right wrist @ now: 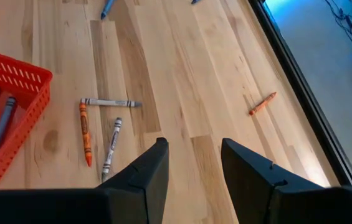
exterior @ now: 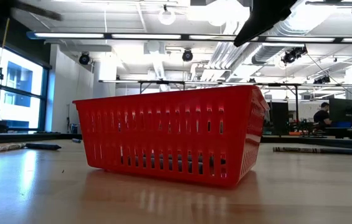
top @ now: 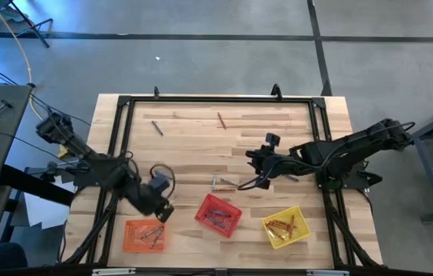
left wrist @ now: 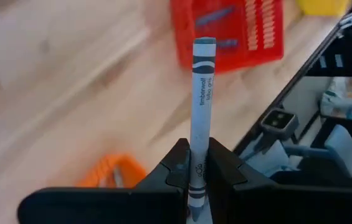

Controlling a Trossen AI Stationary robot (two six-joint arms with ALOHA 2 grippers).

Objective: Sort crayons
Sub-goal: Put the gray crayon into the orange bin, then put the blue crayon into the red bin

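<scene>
My left gripper hovers just beyond the orange basket, shut on a grey crayon. My right gripper stands open above the table's middle, with nothing between its fingers. Just ahead of it, one orange crayon and two grey crayons lie flat on the wood. The red basket holds bluish crayons. The yellow basket holds orange ones. More crayons lie loose near the far edge. My left gripper pinches the grey crayon between its two fingers by one end. The crayon lies along the fingers, and most of its length sticks out past the fingertips. It is lifted clear of the table.
The three baskets stand in a row along the near edge. A black frame borders the tabletop. A lone orange crayon lies close to the frame's rail. In the low view the red basket fills the middle.
</scene>
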